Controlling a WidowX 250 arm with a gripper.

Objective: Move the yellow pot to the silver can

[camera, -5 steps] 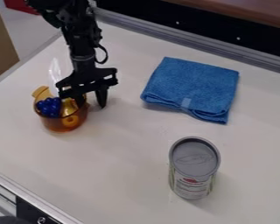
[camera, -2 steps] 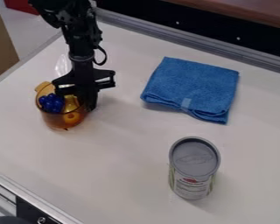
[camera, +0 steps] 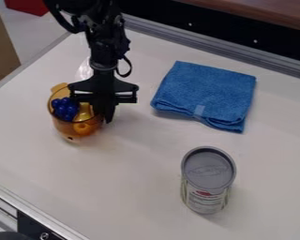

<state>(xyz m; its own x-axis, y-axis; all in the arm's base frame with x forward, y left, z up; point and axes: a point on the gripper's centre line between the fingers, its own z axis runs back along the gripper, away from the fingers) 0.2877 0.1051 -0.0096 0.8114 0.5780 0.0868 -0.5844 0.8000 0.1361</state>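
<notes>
One translucent amber-yellow round pot (camera: 66,127), just at left of the black two-finger gripper (camera: 107,116) in the view; seemingly clamped by it at the right rim. Well apart from the silver metal can (camera: 208,171).

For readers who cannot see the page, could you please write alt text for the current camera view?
A black robot gripper grips the right side of a yellow see-through pot containing blue balls, at the left of a white table. A silver can stands at lower right; a folded blue cloth lies at upper right.
</notes>
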